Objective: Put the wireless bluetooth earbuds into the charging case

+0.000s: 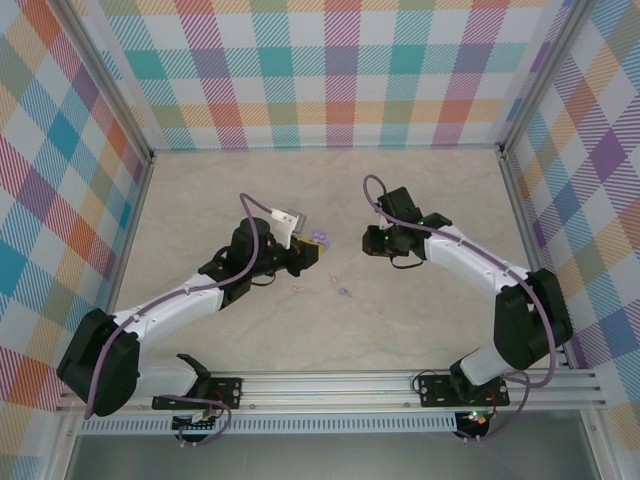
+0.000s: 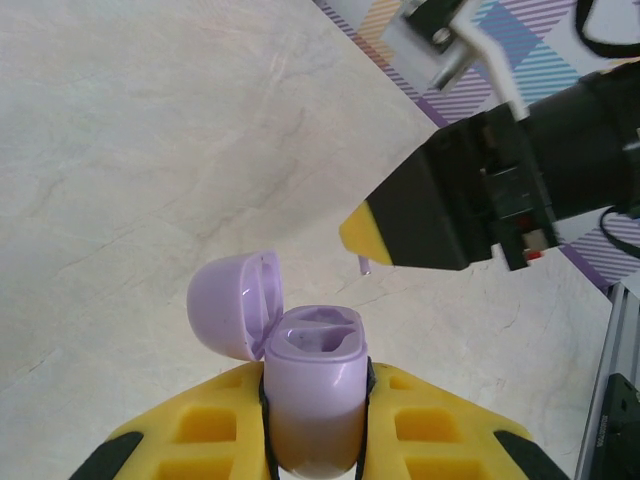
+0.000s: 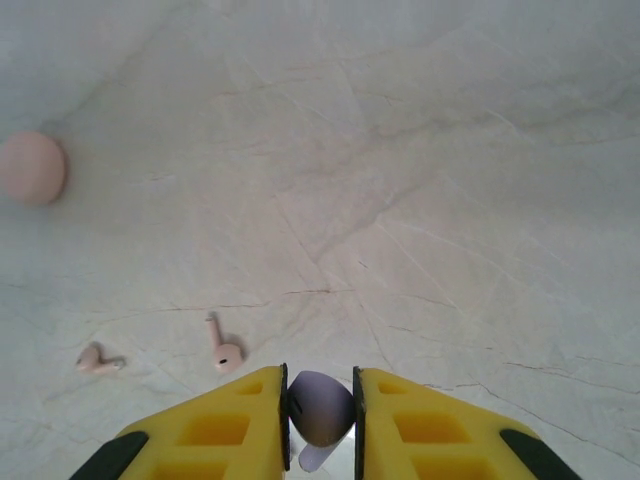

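Under plaid walls (image 1: 340, 70) of many colours, the pale veined counter (image 1: 420, 320) carries little. Two pink earbuds (image 3: 225, 352) lie loose near each other, one with its stem pointing away from the right wrist camera. A blurred round pink object (image 3: 30, 168) sits well apart from them. The left end effector (image 2: 315, 385) is clamped on the purple charging case (image 2: 313, 400), which stands upright between the pads with its mouth uncovered and its lid (image 2: 232, 305) swung to the left. The right end effector (image 3: 320, 380) pinches a purple earbud (image 3: 320, 410), stem away from its camera, near the case but not touching it.
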You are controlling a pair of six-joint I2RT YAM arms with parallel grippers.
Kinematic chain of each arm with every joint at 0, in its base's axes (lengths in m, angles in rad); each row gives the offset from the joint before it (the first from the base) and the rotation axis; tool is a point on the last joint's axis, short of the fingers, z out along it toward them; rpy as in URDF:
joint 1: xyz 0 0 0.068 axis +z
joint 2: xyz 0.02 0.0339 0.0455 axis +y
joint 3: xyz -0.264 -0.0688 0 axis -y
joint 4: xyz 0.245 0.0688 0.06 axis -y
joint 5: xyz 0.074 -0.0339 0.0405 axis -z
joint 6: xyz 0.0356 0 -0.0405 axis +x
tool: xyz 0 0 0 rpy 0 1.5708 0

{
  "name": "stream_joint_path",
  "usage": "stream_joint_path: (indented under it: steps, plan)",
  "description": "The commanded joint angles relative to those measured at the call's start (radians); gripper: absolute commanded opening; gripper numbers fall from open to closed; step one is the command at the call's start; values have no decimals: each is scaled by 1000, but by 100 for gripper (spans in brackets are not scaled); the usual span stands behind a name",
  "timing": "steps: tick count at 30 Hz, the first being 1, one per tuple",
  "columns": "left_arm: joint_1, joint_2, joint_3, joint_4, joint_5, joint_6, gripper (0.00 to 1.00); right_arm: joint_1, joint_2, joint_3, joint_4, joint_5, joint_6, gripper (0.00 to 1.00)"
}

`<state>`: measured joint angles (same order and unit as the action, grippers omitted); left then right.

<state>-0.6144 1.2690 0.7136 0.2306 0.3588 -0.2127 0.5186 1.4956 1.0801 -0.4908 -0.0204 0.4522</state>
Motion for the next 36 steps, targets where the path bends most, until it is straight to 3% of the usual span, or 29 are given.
stream_joint_path:
  steps: [1, 13, 19, 36]
  plan:
    - [-4, 11, -11, 59, 35, -13, 19, 0, -62, -10, 35, -39, -42, 21]
    - [-11, 12, -33, 149, 121, 10, 19, 7, -246, 12, 66, -170, -80, 22]
    - [-40, -46, -95, 253, 117, 78, 20, 56, -317, 21, 110, -203, -72, 23]
    - [-62, -108, -108, 310, 169, 116, 19, 199, -373, 17, 182, -67, -110, 24]
